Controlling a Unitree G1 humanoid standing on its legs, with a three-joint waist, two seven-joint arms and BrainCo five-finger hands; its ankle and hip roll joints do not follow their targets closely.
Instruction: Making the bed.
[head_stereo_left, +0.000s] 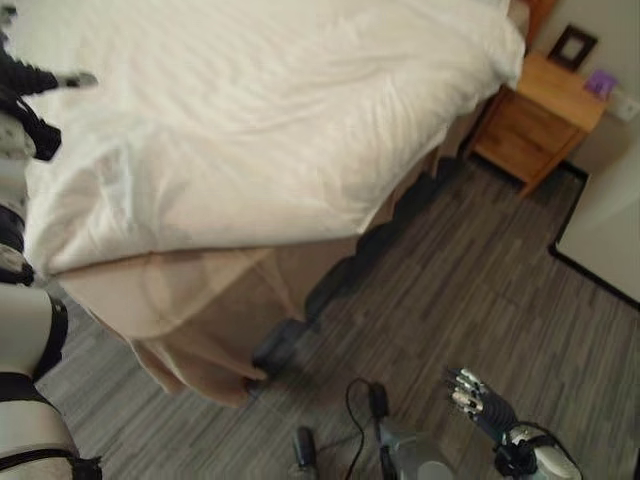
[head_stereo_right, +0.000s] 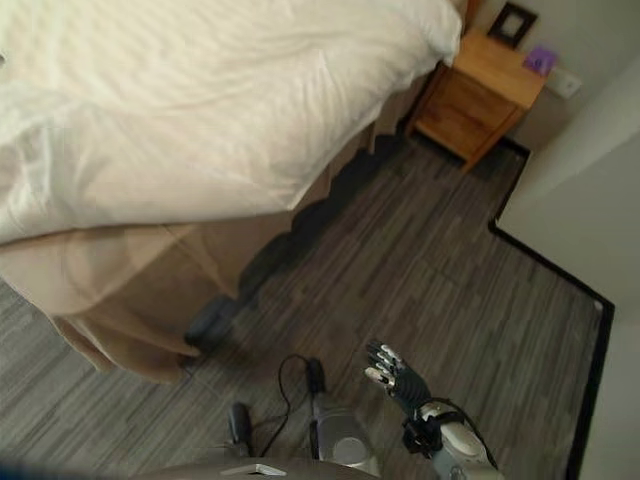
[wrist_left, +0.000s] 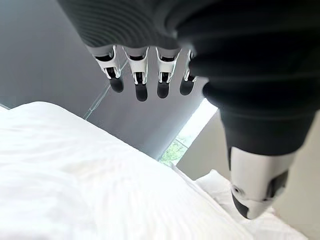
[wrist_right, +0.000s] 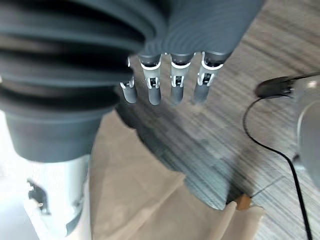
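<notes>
grey plank floor lies under the empty right hand; left hand fingers hang loosely spread above the white duvet.

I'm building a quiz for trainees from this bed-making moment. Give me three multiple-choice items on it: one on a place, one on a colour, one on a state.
1. Where does the nightstand stand?
A. beside the bed's far corner
B. at the bed's foot
C. on the bed

2. What colour is the duvet?
A. blue
B. white
C. dark grey

3. How is the right robot hand?
A. shut on the duvet
B. shut on the bed skirt
C. open, holding nothing

Answers:
1 A: the nightstand sits by the bed's far corner.
2 B: the duvet is white, over a tan bed skirt.
3 C: the right robot hand hangs over the floor, fingers relaxed.
</notes>
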